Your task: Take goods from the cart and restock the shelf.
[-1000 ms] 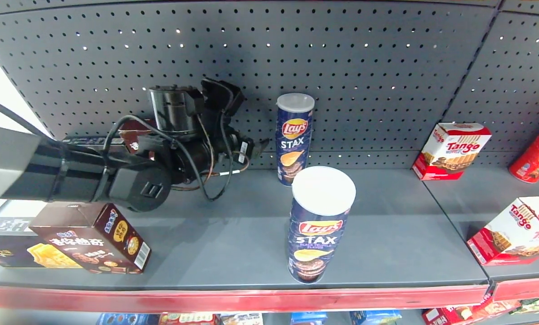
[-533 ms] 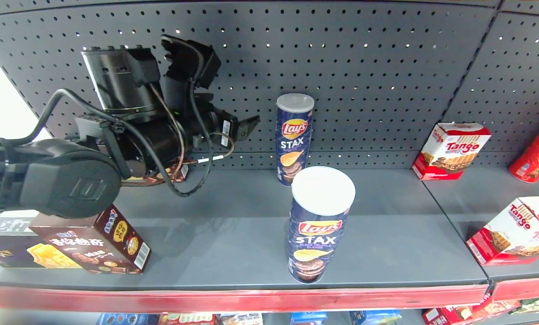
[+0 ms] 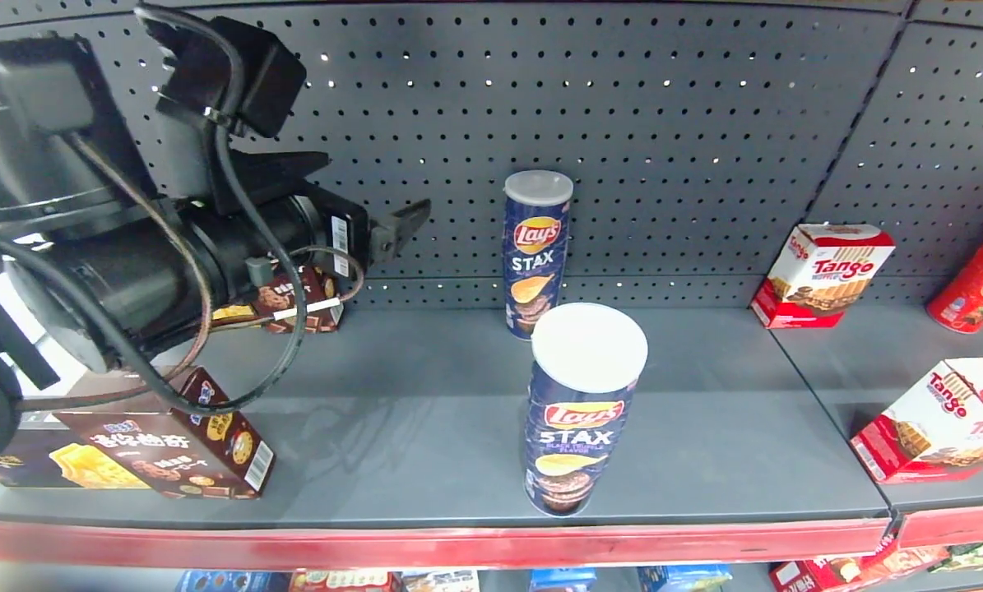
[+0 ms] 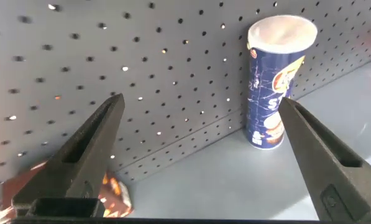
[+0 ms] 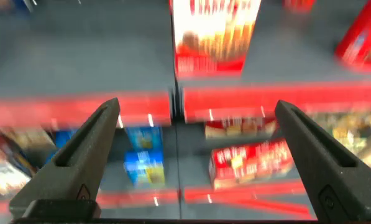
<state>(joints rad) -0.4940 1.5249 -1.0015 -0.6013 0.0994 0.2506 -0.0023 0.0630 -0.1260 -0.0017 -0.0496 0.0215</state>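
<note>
Place: a shop, an aisle of stocked shelving.
Back wall: grey pegboard (image 3: 664, 123), just behind the left gripper (image 4: 201, 106).
Shelf (image 3: 425, 411): grey, with a red price strip (image 3: 425, 544) along its front edge, below the gripper.
Goods: 2 chip cans (image 3: 538, 251) past the gripper's tips, snack boxes (image 3: 824, 275) farther that way.

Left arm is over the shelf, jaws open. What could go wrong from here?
1. The arm's cable loop hangs just above the front brown box; it might snag the box and drag it off the shelf.
2. The left gripper, open, sits near the rear can; a sideways swing could topple it.
</note>
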